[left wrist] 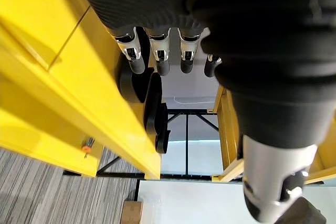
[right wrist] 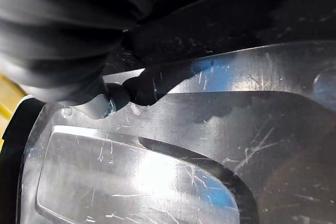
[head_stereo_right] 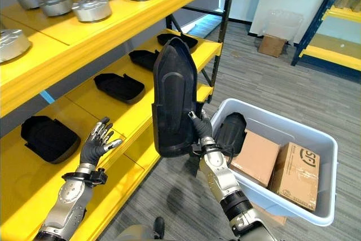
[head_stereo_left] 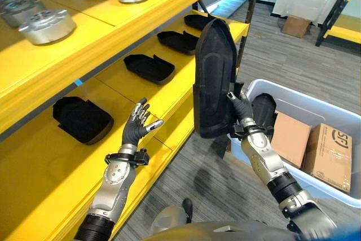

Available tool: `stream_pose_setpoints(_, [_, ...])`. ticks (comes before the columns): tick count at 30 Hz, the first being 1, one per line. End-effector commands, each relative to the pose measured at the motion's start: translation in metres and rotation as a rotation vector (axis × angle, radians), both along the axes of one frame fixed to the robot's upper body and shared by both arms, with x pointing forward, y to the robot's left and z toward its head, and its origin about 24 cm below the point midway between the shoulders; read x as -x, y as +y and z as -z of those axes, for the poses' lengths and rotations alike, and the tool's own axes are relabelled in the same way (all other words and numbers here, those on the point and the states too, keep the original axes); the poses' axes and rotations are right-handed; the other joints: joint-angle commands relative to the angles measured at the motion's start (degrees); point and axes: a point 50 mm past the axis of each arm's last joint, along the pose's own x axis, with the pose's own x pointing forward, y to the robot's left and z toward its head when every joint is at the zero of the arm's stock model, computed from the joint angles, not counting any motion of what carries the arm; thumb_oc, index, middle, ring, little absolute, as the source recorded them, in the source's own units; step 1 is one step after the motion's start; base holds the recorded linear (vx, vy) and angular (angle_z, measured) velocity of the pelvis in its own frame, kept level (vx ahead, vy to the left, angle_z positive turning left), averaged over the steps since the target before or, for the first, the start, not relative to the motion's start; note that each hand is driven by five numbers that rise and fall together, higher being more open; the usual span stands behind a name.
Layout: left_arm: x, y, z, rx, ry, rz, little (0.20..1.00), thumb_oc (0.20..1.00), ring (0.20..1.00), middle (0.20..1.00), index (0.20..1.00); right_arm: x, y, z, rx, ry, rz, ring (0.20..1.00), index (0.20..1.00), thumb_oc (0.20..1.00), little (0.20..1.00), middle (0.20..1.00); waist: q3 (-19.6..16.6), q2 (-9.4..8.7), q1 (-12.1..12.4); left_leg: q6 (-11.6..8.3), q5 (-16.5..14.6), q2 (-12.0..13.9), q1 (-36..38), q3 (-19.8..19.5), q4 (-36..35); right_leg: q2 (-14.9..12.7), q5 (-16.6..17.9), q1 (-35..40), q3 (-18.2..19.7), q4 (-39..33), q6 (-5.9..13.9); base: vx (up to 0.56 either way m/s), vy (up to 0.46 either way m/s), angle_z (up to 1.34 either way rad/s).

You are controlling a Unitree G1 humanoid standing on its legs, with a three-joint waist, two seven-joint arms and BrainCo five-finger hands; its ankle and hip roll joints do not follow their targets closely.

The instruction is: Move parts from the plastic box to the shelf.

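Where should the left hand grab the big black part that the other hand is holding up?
Probably the upper half of the black part, coming from its shelf-facing side. It stands upright on end, and the right hand already grips its lower edge on the box side, so the top and the left face are free. The left hand hovers open over the yellow shelf, on that side.

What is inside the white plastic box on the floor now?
Inside the plastic box lie two cardboard boxes and one black part at its shelf-side end. The right hand and forearm cover a little of that corner, so more cannot be excluded.
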Motion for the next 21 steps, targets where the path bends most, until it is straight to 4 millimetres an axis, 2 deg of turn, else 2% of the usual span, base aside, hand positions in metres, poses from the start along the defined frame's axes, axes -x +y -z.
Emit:
stream_pose_setpoints(1, [-0.006,-0.004,-0.028,-0.056,-0.135,0.051,1.0,1.0,1.0,1.0,1.0,-0.007,0.008,-0.045,-0.126,-0.198,-0.054,0.2,0.2,0.2,0.2,0.2,-1.54,-0.98,-1.58,-0.25,-3.58,-2.46,6.33,1.28,-6.25,13.19,2.46,-3.72,3.19,-7.2,-3.06,0.0,0.104,0.37])
stream_pose_setpoints(2, [-0.006,-0.004,-0.026,-0.047,-0.128,0.05,1.0,1.0,1.0,1.0,1.0,-0.006,0.007,-0.043,-0.124,-0.193,-0.057,0.2,0.2,0.2,0.2,0.2,-1.64,-1.27,-1.74,0.04,-2.19,-2.97,6.02,-0.1,-7.13,16.95,0.51,-3.81,3.44,-5.26,-4.11,-0.04,0.038,0.47])
stream_pose_setpoints(3, [-0.006,-0.005,-0.025,-0.046,-0.124,0.052,1.0,1.0,1.0,1.0,1.0,-0.005,0.005,-0.042,-0.129,-0.186,-0.051,0.2,0.2,0.2,0.2,0.2,-2.07,-1.55,-1.85,0.01,-1.15,-3.52,5.42,-0.86,-7.78,18.94,-0.23,-3.71,3.89,-5.57,-4.58,-0.03,0.041,0.59])
stream_pose_setpoints(6, [-0.003,-0.007,-0.023,-0.026,-0.111,0.05,1.0,1.0,1.0,1.0,1.0,-0.006,0.006,-0.042,-0.135,-0.188,-0.052,0.2,0.2,0.2,0.2,0.2,-3.3,-2.54,-2.32,-0.16,0.35,-4.55,4.15,-2.93,-8.4,24.02,-1.97,-2.48,7.83,-6.5,-5.99,-0.03,-0.024,0.82])
stream_pose_setpoints(7, [-0.001,-0.006,-0.024,-0.016,-0.118,0.045,1.0,1.0,1.0,1.0,1.0,-0.006,0.008,-0.044,-0.142,-0.192,-0.058,0.2,0.2,0.2,0.2,0.2,-3.66,-2.87,-2.13,-0.11,0.62,-4.96,3.66,-3.28,-8.41,24.99,-1.91,-1.38,9.63,-8.92,-6.52,-0.07,-0.07,0.01])
stream_pose_setpoints(8, [0.005,-0.003,-0.023,-0.01,-0.115,0.03,1.0,1.0,1.0,1.0,1.0,-0.003,0.014,-0.044,-0.14,-0.195,-0.084,0.2,0.2,0.2,0.2,0.2,-4.17,-3.57,-1.18,0.07,1.16,-5.59,2.97,-3.22,-8.71,24.31,-0.6,0.96,9.91,-13.74,-7.0,-0.05,-0.055,-0.08])
stream_pose_setpoints(11, [0.008,-0.002,-0.022,0.001,-0.11,0.017,1.0,1.0,1.0,1.0,1.0,-0.005,0.017,-0.041,-0.138,-0.176,-0.092,0.2,0.2,0.2,0.2,0.2,-4.94,-3.74,-0.28,-0.24,1.32,-5.61,2.03,-3.4,-8.89,24.49,0.0,1.92,11.01,-16.21,-6.82,-0.06,-0.067,-0.07])
stream_pose_setpoints(13, [0.011,0.003,-0.022,0.019,-0.111,-0.002,1.0,1.0,1.0,1.0,1.0,-0.005,0.017,-0.043,-0.134,-0.186,-0.103,0.2,0.2,0.2,0.2,0.2,-4.92,-3.64,0.76,-0.29,1.08,-5.6,1.69,-2.89,-8.4,23.92,0.83,3.0,10.26,-18.36,-6.8,-0.04,-0.06,0.0])
stream_pose_setpoints(15, [0.012,0.002,-0.021,0.029,-0.105,0.013,1.0,1.0,1.0,1.0,1.0,-0.004,0.012,-0.043,-0.125,-0.194,-0.094,0.2,0.2,0.2,0.2,0.2,-3.75,-3.85,0.85,-0.69,-0.74,-6.28,-1.18,-2.17,-1.41,23.01,0.91,3.27,8.65,-18.23,-6.93,-0.1,-0.051,0.12])
stream_pose_setpoints(17, [0.012,-0.002,-0.018,0.038,-0.088,0.038,1.0,1.0,1.0,1.0,1.0,-0.001,0.003,-0.04,-0.12,-0.189,-0.07,0.2,0.2,0.2,0.2,0.2,-1.71,-3.92,0.51,-2.34,-2.9,-6.62,-4.1,-0.31,5.59,21.83,0.32,3.06,6.65,-17.26,-7.16,-0.17,-0.018,0.74])
stream_pose_setpoints(19, [0.012,-0.004,-0.018,0.037,-0.086,0.047,1.0,1.0,1.0,1.0,1.0,-0.001,0.001,-0.04,-0.12,-0.191,-0.062,0.2,0.2,0.2,0.2,0.2,-0.81,-3.82,0.17,-2.89,-3.82,-5.83,-5.25,0.64,8.15,21.29,-0.01,3.0,5.61,-16.68,-7.25,-0.13,0.015,0.91])
stream_pose_setpoints(20, [0.011,-0.004,-0.016,0.029,-0.077,0.052,1.0,1.0,1.0,1.0,1.0,0.0,-0.005,-0.04,-0.119,-0.19,-0.039,0.2,0.2,0.2,0.2,0.2,0.06,-4.72,-0.4,-2.7,-6.21,-2.14,-4.9,3.3,11.44,19.29,0.06,2.6,4.58,-15.5,-7.35,-0.09,0.04,0.56])
stream_pose_setpoints(21, [0.011,-0.003,-0.017,0.025,-0.08,0.054,1.0,1.0,1.0,1.0,1.0,0.001,-0.007,-0.039,-0.111,-0.19,-0.038,0.2,0.2,0.2,0.2,0.2,0.15,-5.01,-0.36,-2.64,-7.25,-0.62,-4.29,2.88,12.47,18.73,-0.24,2.63,4.49,-15.03,-7.48,-0.08,0.085,0.75])
